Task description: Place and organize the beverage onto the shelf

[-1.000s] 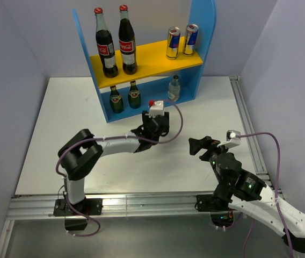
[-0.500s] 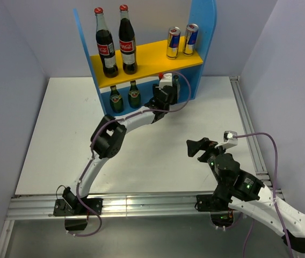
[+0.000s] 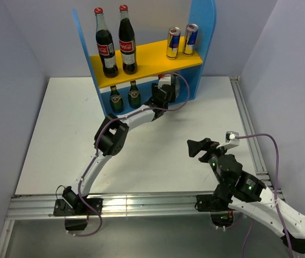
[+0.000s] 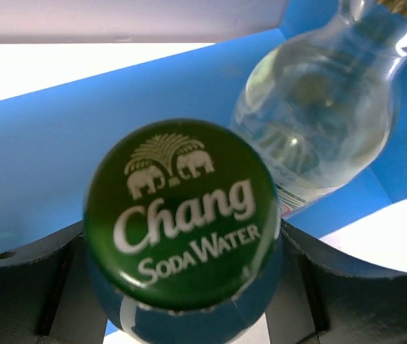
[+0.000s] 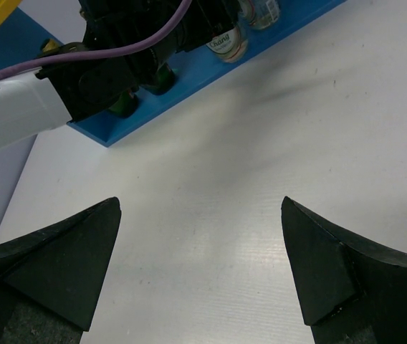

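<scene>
Overhead: left gripper (image 3: 161,92) moved within the last second from centre into shelf (image 3: 203,32) lower level; left wrist: jaws clamped on green-capped bottle (image 4: 182,215), just beside clear bottle (image 4: 318,107), seemingly ready for release; right wrist: right gripper (image 5: 200,204) spread wide, empty, above table (image 5: 225,158).

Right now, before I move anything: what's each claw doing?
Left claw: closed on a green-capped soda water bottle.
Right claw: open, holding nothing.

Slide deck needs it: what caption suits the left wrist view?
Left pincer holding a green-capped Chang soda bottle beside a clear bottle in the blue shelf.
</scene>
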You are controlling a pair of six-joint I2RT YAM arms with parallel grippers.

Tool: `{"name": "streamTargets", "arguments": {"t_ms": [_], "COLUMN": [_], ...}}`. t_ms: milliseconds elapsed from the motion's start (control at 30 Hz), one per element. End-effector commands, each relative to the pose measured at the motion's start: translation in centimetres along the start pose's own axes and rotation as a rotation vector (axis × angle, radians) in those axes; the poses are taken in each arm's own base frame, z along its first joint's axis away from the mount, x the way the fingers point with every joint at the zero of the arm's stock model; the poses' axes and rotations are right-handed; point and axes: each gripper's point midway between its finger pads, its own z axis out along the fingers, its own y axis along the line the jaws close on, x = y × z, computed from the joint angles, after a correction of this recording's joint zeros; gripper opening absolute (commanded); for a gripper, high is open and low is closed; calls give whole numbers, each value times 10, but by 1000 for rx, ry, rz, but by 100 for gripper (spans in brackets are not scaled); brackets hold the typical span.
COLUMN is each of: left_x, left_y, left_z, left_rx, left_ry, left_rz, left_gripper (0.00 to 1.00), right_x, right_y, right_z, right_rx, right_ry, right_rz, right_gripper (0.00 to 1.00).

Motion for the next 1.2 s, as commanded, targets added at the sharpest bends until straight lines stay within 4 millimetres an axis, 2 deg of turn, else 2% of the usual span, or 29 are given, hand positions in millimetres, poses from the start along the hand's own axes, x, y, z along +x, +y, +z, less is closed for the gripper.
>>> {"name": "streamTargets", "arguments": {"t_ms": [0, 133, 233, 300, 333, 367, 433, 467, 533, 567, 600, 633, 700, 767, 800, 867, 900, 967, 1000, 1033, 1100, 1133, 1167], "left_x": [-101, -97, -91, -94, -94, -91, -91, -92, -94, -95, -89, -95, -91, -97, -90, -95, -86, -90, -80, -89, -78, -86, -84], "left_y": [4, 7, 10, 7, 8, 8, 6, 6, 4, 5, 5, 4, 3, 3, 5, 4, 6, 5, 8, 6, 8, 7, 5], "left_z": [-7, -1, 5, 7, 8, 10, 11, 11, 9, 8, 8, 4, 1, -6, -8, -16, -18, -27, -30, -38, -45, -52, -55], "left_rx": [-22, -31, -44, -36, -37, -36, -26, -24, -18, -16, -10, 2, 17, 21, 15, 12, 6, 6, -1, 12, 11, 16, 19], "left_ry": [-258, -264, -277, -292, -294, -293, -295, -298, -296, -297, -281, -289, -273, -277, -265, -272, -257, -261, -242, -251, -233, -244, -241], "left_rz": [-152, -158, -170, -181, -182, -181, -180, -181, -184, -185, -180, -184, -175, -179, -160, -162, -149, -158, -153, -164, -150, -154, -146], "left_gripper": [0, 2, 9, 19, 25, 42, 63, 77, 88, 99, 99, 99, 99, 99, 99, 99, 99, 99, 99, 99, 99, 99, 99], "right_x": [-3, -4, -4, -4, -4, -4, -4, -4, -4, -4, -5, -4, -4, -5, -5, -5, -5, -5, -5, -5, -5, -5, -5], "right_y": [4, 4, 4, 4, 4, 4, 4, 4, 3, 3, 3, 3, 3, 2, 2, 2, 1, 1, 1, 0, 0, 1, 0], "right_z": [0, -1, -1, -1, -1, -1, -1, -1, -1, 0, -1, 0, 0, 0, 0, 0, 0, 0, 0, 0, 0, 0, 1], "right_rx": [-21, -24, -23, -23, -23, -23, -23, -21, -19, -19, -20, -18, -15, -9, -11, -10, -9, -8, -8, -4, -3, -3, 0], "right_ry": [-15, -20, -21, -22, -21, -21, -21, -24, -24, -24, -25, -25, -24, -28, -29, -30, -28, -30, -30, -29, -30, -31, -32], "right_rz": [9, 14, 14, 15, 15, 14, 14, 16, 15, 15, 16, 15, 13, 13, 15, 14, 14, 14, 13, 12, 11, 13, 12], "right_gripper": [100, 100, 100, 100, 100, 100, 100, 100, 100, 100, 100, 100, 100, 100, 100, 100, 100, 100, 100, 100, 100, 100, 100]}}
